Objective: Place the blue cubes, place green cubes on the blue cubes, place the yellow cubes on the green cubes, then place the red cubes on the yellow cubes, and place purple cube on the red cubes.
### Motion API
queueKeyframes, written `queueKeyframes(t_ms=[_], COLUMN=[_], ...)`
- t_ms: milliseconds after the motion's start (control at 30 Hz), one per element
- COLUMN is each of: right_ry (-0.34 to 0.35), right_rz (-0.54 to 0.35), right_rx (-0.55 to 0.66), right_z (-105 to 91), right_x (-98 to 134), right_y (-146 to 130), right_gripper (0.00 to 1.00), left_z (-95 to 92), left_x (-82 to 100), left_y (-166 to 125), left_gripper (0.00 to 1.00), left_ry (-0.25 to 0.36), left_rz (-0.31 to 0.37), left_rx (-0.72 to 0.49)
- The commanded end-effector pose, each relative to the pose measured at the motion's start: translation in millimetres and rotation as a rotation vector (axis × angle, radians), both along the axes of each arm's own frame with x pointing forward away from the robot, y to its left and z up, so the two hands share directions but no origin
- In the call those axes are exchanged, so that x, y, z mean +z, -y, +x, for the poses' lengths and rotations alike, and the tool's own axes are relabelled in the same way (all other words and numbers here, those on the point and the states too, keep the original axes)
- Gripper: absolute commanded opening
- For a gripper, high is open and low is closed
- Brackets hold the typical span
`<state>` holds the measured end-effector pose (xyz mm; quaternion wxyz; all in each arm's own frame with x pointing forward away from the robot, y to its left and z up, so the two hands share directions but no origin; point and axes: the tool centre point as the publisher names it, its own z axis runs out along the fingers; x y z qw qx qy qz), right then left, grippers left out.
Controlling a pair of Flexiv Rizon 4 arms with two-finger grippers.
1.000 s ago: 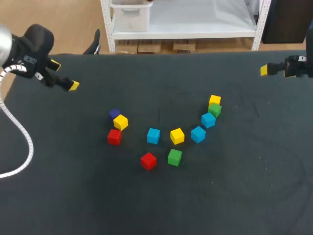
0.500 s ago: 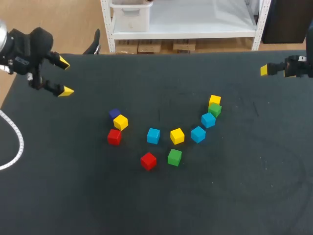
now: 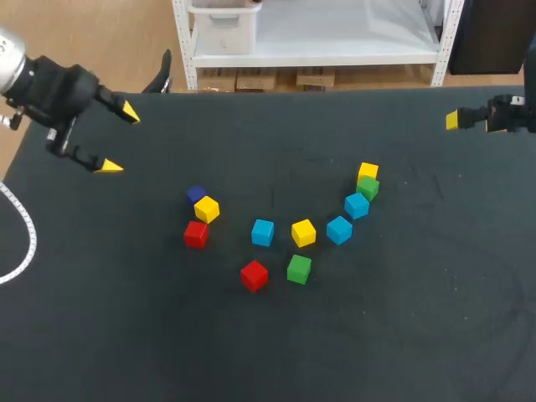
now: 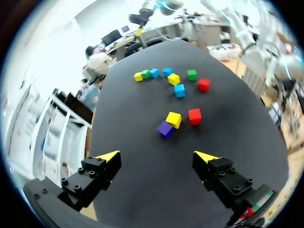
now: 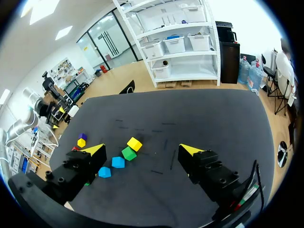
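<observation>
Cubes (image 3: 303,233) lie scattered on the table (image 3: 419,335). The left gripper (image 4: 156,156) hangs with its fingers wide apart. Ahead of them sit the purple cube (image 4: 165,128), a yellow cube (image 4: 173,119) and a red cube (image 4: 194,116), bunched together. The right gripper (image 5: 142,149), fingers likewise spread, has a green cube (image 5: 128,153) just ahead.

Head camera high behind; wrist cameras low, opposed; shared cube cluster (image 3: 303,233)
</observation>
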<state>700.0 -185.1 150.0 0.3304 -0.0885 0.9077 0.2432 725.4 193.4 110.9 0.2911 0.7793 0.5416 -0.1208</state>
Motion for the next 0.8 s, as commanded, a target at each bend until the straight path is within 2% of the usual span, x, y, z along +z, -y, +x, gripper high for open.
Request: queueKeyframes(t_ms=[33, 233, 400, 800], right_ry=[0.0, 0.0, 0.0, 0.0], right_rz=[0.0, 0.0, 0.0, 0.0], right_rx=[0.0, 0.0, 0.0, 0.0], right_z=[0.0, 0.0, 0.0, 0.0], right_x=[0, 0, 0, 0], right_y=[0, 0, 0, 0], right_gripper=[1.0, 1.0, 1.0, 1.0], left_z=[17.2, 29.0, 40.4, 35.6], left_x=[-7.4, -15.9, -20.0, -20.6], left_y=[8, 14, 15, 9], left_gripper=[1.0, 1.0, 1.0, 1.0], left_ry=[-0.078, -0.116, -0.167, -0.191], left_rz=[0.162, 0.174, 0.192, 0.17], left_rx=[-0.282, -0.205, -0.031, 0.043])
